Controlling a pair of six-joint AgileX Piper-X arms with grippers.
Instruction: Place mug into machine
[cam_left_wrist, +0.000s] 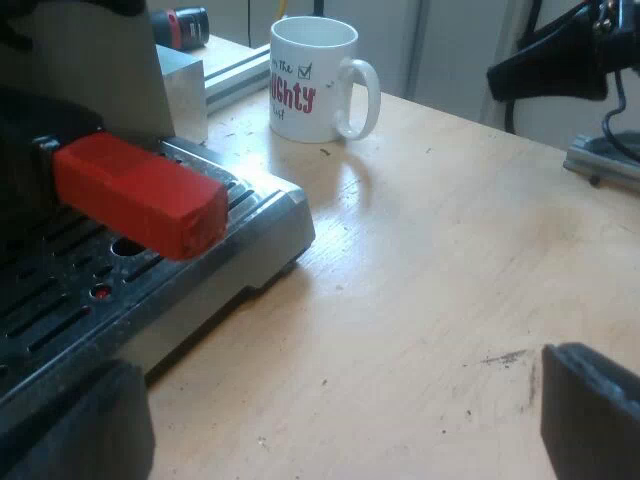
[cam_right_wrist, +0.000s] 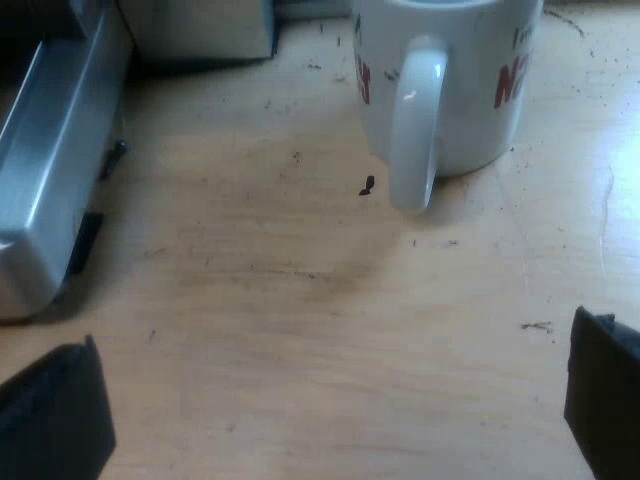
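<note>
A: Tools first?
B: Left tool (cam_left_wrist: 340, 420) released, fingers wide over the bench (cam_left_wrist: 430, 300). Right tool (cam_right_wrist: 325, 400) released too, facing the mug (cam_right_wrist: 470, 100) handle.
A: Further out?
B: Red handle end (cam_left_wrist: 140, 195) at the machine (cam_left_wrist: 100, 70) front, over the drip tray (cam_left_wrist: 270, 225). Mug on the bench beyond the tray, apart from it. Red "GHTY", ticked box. Light wood, dark specks, pale wall (cam_left_wrist: 450, 40).

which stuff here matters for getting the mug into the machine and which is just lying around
Job: mug; espresso machine's drip tray; right end effector, open, facing the mug's handle.
Lying about: holder's red handle end over the tray; metal block beside the machine.
</note>
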